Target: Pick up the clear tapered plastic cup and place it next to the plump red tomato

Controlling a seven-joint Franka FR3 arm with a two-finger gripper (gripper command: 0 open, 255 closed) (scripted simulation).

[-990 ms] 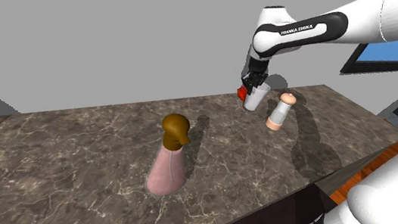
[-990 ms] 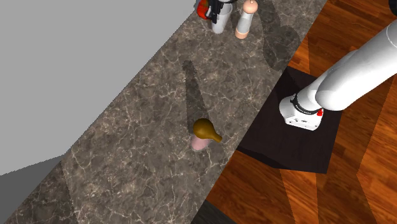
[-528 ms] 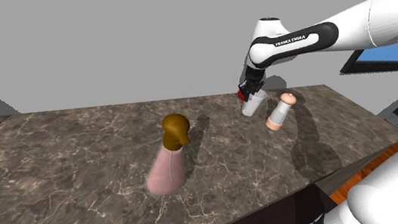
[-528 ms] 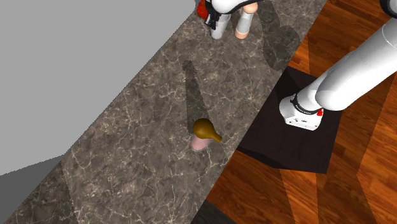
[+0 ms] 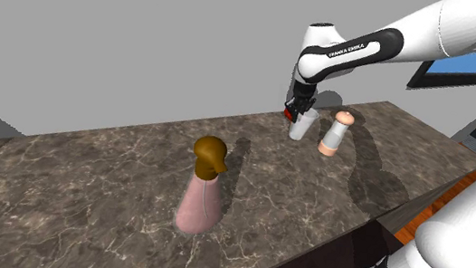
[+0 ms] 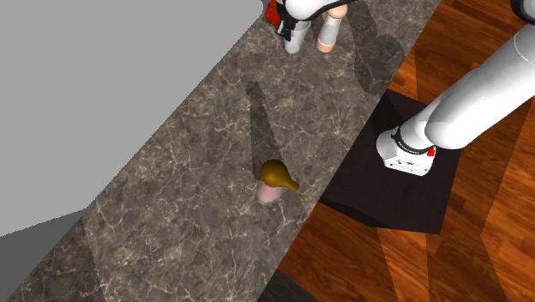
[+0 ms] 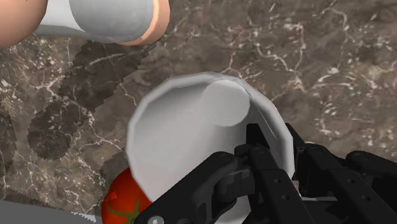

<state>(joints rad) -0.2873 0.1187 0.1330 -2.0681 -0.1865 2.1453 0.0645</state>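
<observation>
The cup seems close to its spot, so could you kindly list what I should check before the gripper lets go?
1. cup next to tomato: ok, they sit close together.
2. cup upright: ok, judging by the shoulder view.
3. cup base resting on counter: cannot tell.
4. cup apart from shaker: ok.
5. gripper clasping the cup's rim: ok.

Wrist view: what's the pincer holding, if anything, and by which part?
The cup, by its rim: the pincer clasps the wall, one finger inside, one outside.
</observation>
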